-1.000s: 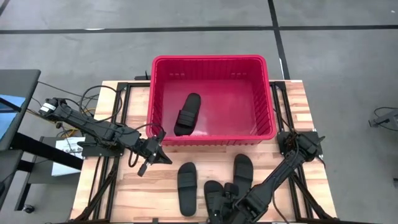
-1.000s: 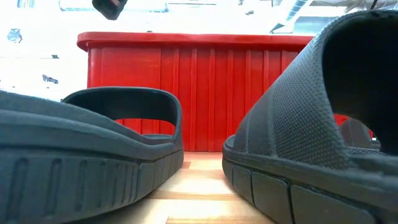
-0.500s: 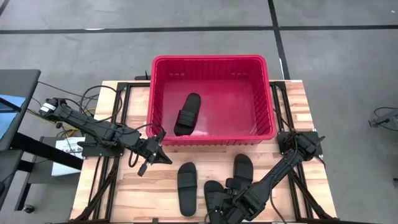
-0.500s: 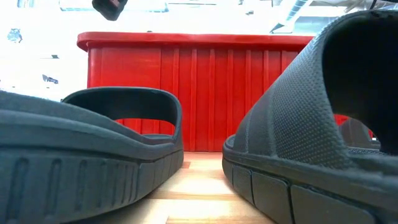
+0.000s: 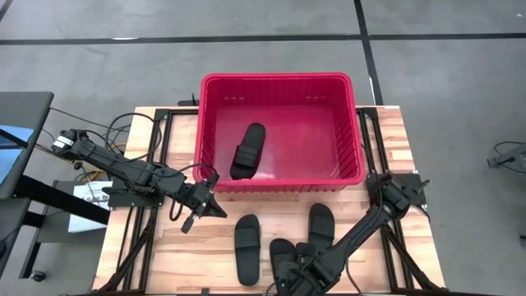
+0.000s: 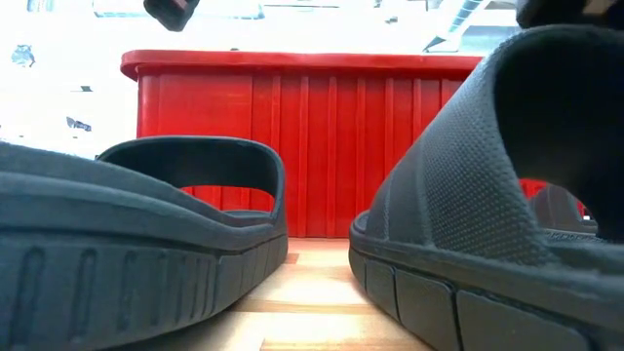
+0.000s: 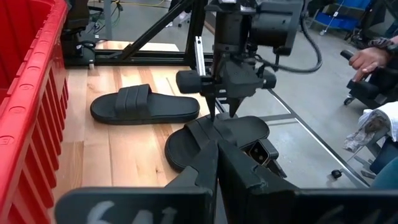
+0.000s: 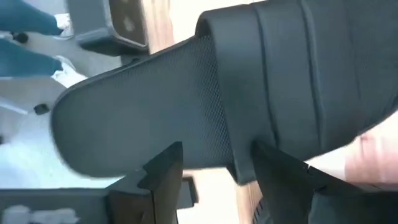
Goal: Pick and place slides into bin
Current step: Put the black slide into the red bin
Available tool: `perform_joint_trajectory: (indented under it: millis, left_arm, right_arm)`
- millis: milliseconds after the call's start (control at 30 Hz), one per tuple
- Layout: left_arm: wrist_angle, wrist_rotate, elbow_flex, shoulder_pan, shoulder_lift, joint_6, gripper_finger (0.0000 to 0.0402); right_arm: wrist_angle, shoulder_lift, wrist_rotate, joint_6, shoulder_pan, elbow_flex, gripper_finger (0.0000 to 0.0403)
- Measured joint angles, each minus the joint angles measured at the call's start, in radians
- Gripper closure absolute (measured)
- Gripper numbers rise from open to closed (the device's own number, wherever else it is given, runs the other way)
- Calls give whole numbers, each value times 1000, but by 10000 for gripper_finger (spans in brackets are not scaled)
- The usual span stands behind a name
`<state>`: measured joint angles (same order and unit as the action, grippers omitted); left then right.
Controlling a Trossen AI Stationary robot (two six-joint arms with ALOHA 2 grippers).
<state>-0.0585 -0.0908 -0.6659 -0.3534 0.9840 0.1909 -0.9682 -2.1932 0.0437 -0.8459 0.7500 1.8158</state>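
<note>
- now the right hand hangs over a slide at the desk edge, fingers apart.
- left hand pressed together beside the bin.

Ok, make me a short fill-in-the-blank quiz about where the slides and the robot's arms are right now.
1. The red bin holds ____ slide.
2. The number of slides lying on the wooden table is ____.
3. The ____ gripper has open fingers above a slide at the table's near edge.
4. The left gripper, fingers shut, sits ____ the bin.

Missing words: one; three; right; outside
</note>
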Motion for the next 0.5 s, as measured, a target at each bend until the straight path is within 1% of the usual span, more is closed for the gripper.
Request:
perform_joint_trajectory:
  millis: [167,367,500]
  left_arm:
    - [0,-4,0,0,0,0,402]
    - [1,-5,0,-3,0,0,401]
    - [3,-6,0,-14,0,0,402]
  right_arm:
    - [-3,-14,57,-44,-10,-1,220]
    - [-22,-19,68,-46,-19,-2,236]
    - [-43,-17,74,-80,-23,-2,246]
